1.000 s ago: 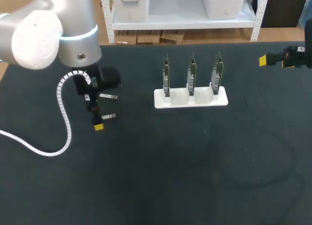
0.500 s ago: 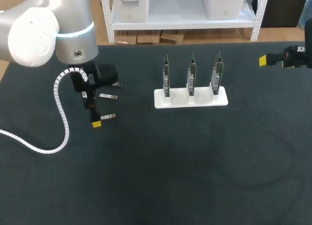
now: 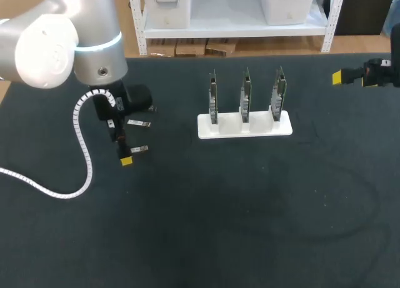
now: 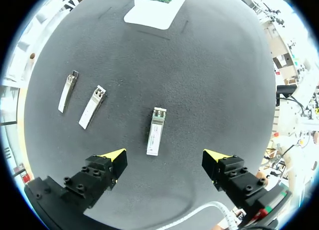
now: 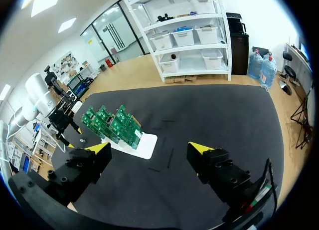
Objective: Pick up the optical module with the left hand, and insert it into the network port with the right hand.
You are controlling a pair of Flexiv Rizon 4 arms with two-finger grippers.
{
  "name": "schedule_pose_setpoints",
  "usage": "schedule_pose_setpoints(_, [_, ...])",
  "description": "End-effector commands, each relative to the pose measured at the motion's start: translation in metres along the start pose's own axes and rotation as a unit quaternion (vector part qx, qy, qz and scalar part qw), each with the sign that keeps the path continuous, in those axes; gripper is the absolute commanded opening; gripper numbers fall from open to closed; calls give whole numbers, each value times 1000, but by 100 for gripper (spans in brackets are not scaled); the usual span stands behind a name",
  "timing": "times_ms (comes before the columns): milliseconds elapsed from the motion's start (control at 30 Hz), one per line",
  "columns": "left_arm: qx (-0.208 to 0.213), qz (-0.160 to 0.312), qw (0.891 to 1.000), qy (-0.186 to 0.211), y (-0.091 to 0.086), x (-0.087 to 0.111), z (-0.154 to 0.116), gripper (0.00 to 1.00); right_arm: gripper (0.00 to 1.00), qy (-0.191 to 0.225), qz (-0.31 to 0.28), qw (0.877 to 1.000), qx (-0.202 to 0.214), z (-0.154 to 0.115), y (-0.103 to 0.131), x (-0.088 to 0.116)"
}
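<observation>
Since half a sec ago my L pincer (image 4: 164, 156) shifts a touch rightward; R pincer (image 5: 149, 150) hasn't moved. L pincer hangs low over the dark table (image 3: 250, 225), fingers wide apart, gripping nothing. Closest to it, the first module (image 4: 156, 130) lies flat just ahead of the gap btwn the fingers, untouched. The second module (image 4: 92, 107) and third module (image 4: 67, 91) lie off to one side, apart from each other. White rack (image 3: 244, 127) w/ three upright boards (image 3: 246, 91) stands mid-table, well apart from the modules. R pincer is open too, empty, near the table's far right edge.
</observation>
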State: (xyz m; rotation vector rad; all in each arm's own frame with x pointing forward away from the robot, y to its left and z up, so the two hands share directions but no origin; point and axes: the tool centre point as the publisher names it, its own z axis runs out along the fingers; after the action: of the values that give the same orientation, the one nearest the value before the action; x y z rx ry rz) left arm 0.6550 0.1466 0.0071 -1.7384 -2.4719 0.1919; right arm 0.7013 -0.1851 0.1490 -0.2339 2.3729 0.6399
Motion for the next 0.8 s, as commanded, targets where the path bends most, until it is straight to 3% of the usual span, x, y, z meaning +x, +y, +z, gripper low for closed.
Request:
schedule_pose_setpoints(33, [-1, -1, 1000, 2, 3, -2, -1, 100, 100, 0, 1, 1000, 3, -1, 1, 0])
schedule_pose_setpoints(800, [3, -2, 1000, -7, 2, -1, 10, 100, 100, 0, 1, 1000, 3, -1, 1, 0])
